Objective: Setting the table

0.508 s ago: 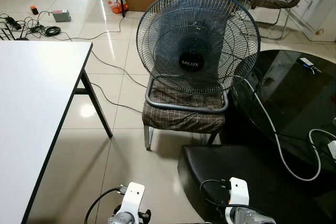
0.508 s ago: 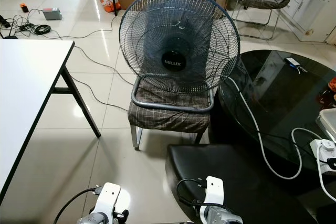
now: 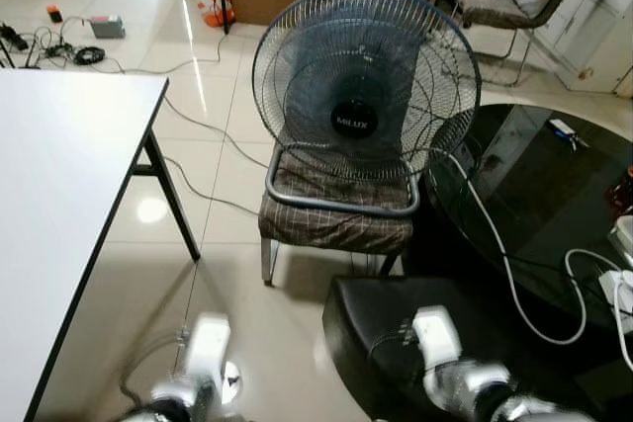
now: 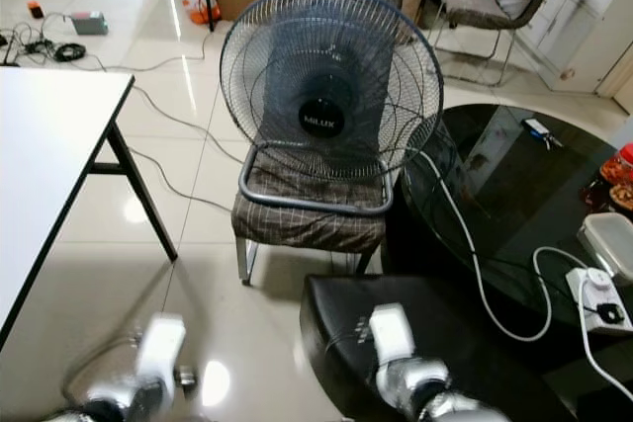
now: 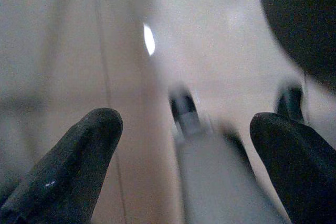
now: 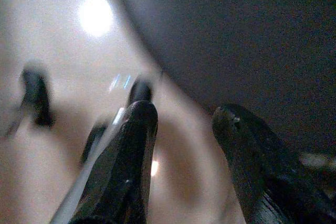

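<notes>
Well, both arms are moving: left gripper (image 5: 184,166) spread wide, right gripper (image 6: 184,150) narrowly parted, both empty; I'd steer past the caged blue electric fan (image 3: 364,86) toward the round black glass table (image 3: 564,195)

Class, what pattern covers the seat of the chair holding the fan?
Brown with a pale grid check on the chair seat; clearest in the left eye view.

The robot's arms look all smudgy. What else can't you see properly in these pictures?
- Both arms, head views: blurred, cut off by the bottom edge.
- Left gripper, right gripper: fingers apart, floor beyond blurred.
- Chair back: mostly hidden behind the fan.
- White table: cut off at the left edge.
</notes>
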`<state>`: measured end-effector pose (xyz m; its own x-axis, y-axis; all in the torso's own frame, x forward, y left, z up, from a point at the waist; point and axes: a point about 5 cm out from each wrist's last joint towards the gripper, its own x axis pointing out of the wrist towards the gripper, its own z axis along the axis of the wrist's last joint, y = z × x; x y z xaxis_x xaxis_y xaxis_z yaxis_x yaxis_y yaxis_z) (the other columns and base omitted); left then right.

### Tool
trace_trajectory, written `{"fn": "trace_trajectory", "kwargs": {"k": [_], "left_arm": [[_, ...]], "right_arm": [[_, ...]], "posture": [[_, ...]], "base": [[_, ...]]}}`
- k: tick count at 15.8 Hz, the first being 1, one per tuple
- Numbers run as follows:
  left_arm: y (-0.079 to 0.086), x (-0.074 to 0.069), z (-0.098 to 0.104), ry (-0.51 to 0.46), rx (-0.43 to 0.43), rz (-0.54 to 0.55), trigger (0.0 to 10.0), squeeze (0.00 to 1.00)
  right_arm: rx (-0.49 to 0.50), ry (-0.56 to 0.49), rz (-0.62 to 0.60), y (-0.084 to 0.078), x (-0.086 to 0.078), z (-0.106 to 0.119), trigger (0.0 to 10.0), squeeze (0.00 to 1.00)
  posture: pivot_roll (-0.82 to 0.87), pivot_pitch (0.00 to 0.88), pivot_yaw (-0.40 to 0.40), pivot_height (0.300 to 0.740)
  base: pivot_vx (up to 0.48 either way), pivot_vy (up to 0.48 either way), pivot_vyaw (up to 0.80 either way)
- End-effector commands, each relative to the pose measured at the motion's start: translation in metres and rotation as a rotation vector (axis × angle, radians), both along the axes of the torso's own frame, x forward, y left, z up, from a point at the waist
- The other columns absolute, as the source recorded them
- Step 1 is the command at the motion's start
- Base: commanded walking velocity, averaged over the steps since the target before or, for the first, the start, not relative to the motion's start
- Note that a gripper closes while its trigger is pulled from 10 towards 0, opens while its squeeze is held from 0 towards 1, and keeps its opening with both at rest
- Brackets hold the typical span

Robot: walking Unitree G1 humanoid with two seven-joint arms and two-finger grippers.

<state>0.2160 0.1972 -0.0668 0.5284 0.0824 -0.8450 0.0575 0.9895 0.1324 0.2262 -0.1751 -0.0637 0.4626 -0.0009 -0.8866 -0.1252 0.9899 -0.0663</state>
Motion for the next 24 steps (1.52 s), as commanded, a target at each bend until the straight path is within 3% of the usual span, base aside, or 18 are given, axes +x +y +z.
{"fn": "trace_trajectory", "kwargs": {"k": [1,3,4,6,7,8,9,11,13,15,17,19,22,24], "left_arm": [[-0.009,0.035,0.025,-0.220,-0.005,-0.108,10.0,0.00],[-0.019,0.063,0.062,-0.510,-0.030,-0.269,10.0,0.00],[-0.021,0.070,0.080,-0.633,-0.026,-0.325,10.0,0.00],[-0.025,0.074,0.114,-0.830,0.014,-0.417,10.0,0.00],[-0.023,0.074,0.146,-0.954,0.055,-0.435,10.0,0.00],[-0.023,0.070,0.182,-1.058,0.050,-0.407,10.0,0.00],[-0.024,0.062,0.208,-1.125,0.042,-0.392,10.0,0.00],[-0.021,0.048,0.228,-1.150,0.021,-0.346,10.0,0.00],[-0.006,0.033,0.250,-1.174,0.025,-0.178,10.0,0.00],[-0.016,0.028,0.268,-1.179,0.028,-0.193,10.0,0.00],[-0.028,0.028,0.264,-1.132,-0.022,-0.230,10.0,0.00],[-0.035,0.028,0.255,-1.089,-0.016,-0.317,10.0,0.00],[-0.025,0.034,0.266,-1.106,0.014,-0.213,10.0,0.00],[-0.025,0.033,0.266,-1.092,0.020,-0.199,10.0,0.00]], "right_arm": [[0.027,-0.226,0.005,0.001,0.042,0.030,10.0,0.00],[0.103,-0.560,0.078,0.009,0.093,0.086,10.0,0.00],[0.133,-0.699,0.076,0.011,0.106,0.112,10.0,0.00],[0.182,-0.879,0.057,0.013,0.114,0.150,10.0,0.00],[0.226,-1.014,0.048,0.015,0.111,0.182,10.0,0.00],[0.192,-1.121,0.024,0.014,0.103,0.207,10.0,0.00],[0.251,-1.100,0.062,0.019,0.095,0.217,10.0,0.00],[0.382,-1.120,0.009,0.022,0.080,0.230,10.0,0.00],[0.340,-1.183,0.150,0.041,0.059,0.244,10.0,0.00],[0.402,-1.186,0.181,0.053,0.043,0.244,10.0,0.00],[0.448,-1.163,0.182,0.059,0.037,0.245,10.0,0.00],[0.452,-1.129,0.176,0.062,0.037,0.242,10.0,0.00],[0.417,-1.108,0.141,0.056,0.041,0.238,10.0,0.00],[0.391,-1.082,0.145,0.052,0.045,0.236,10.0,0.00]], "posture": [[0.02,0.000,-0.071,0.740],[0.01,0.000,-0.066,0.740],[0.01,0.000,-0.065,0.740],[0.00,0.000,-0.062,0.740],[-0.01,0.000,-0.057,0.740],[-0.01,0.000,-0.058,0.740],[-0.01,0.000,-0.062,0.740],[0.00,0.003,-0.076,0.740],[0.00,0.024,-0.072,0.740],[0.03,0.027,-0.049,0.740],[0.01,0.034,-0.025,0.740],[0.02,0.035,-0.027,0.740],[0.02,0.031,-0.022,0.740],[0.01,0.030,-0.022,0.740]], "base": [[0.000,0.000,0.00],[0.000,0.000,0.00],[0.000,0.000,0.00],[0.000,0.000,0.00],[0.000,0.000,0.00],[0.000,0.000,0.00],[0.000,0.000,0.00],[0.000,0.000,0.00],[0.000,0.000,0.40],[0.000,0.000,0.80],[0.000,0.000,0.80],[0.000,0.000,0.80],[0.000,0.000,0.80],[0.000,0.000,0.80]]}}
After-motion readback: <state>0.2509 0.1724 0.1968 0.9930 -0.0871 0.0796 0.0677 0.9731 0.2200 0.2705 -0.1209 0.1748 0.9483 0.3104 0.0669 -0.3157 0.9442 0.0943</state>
